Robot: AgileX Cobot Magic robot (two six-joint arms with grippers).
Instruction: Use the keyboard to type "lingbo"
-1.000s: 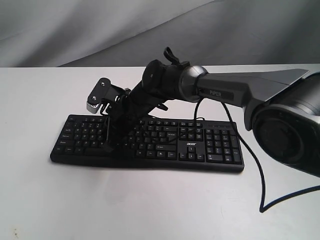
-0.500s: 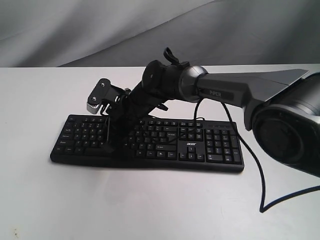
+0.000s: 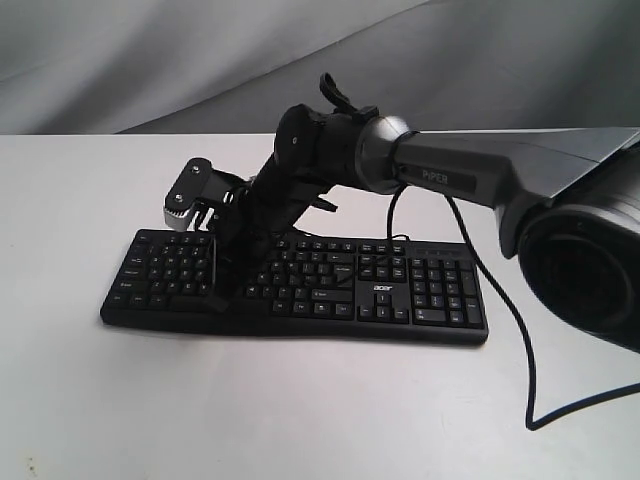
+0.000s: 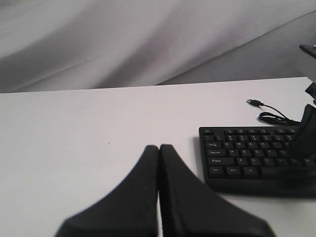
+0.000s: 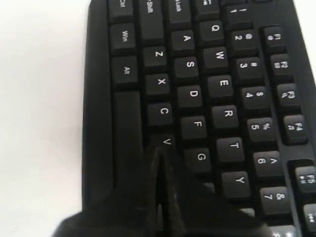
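Note:
The long black keyboard (image 3: 430, 290) lies on the white table, acer logo near its number pad. My right gripper (image 3: 222, 290) reaches across from the right and points down onto the left half of the keys. In the right wrist view its shut fingertips (image 5: 158, 150) sit just past the V key (image 5: 166, 142), beside G; the key beneath them is hidden. My left gripper (image 4: 159, 148) is shut with nothing in it, well above bare table beside the keyboard's (image 4: 247, 153) Ctrl and Shift end. It does not show in the exterior view.
The thin black USB cable (image 3: 520, 340) runs from the keyboard's back onto the table behind it. Its loose plug (image 4: 254, 102) lies behind the keyboard. A grey cloth backdrop (image 3: 150, 60) hangs behind the table. The right arm (image 3: 470, 175) spans above the keyboard.
The right arm's wrist has shifted a little left and its forearm has risen. The gripper's tips stay on the same part of the keyboard. The arm's cable loop moved slightly.

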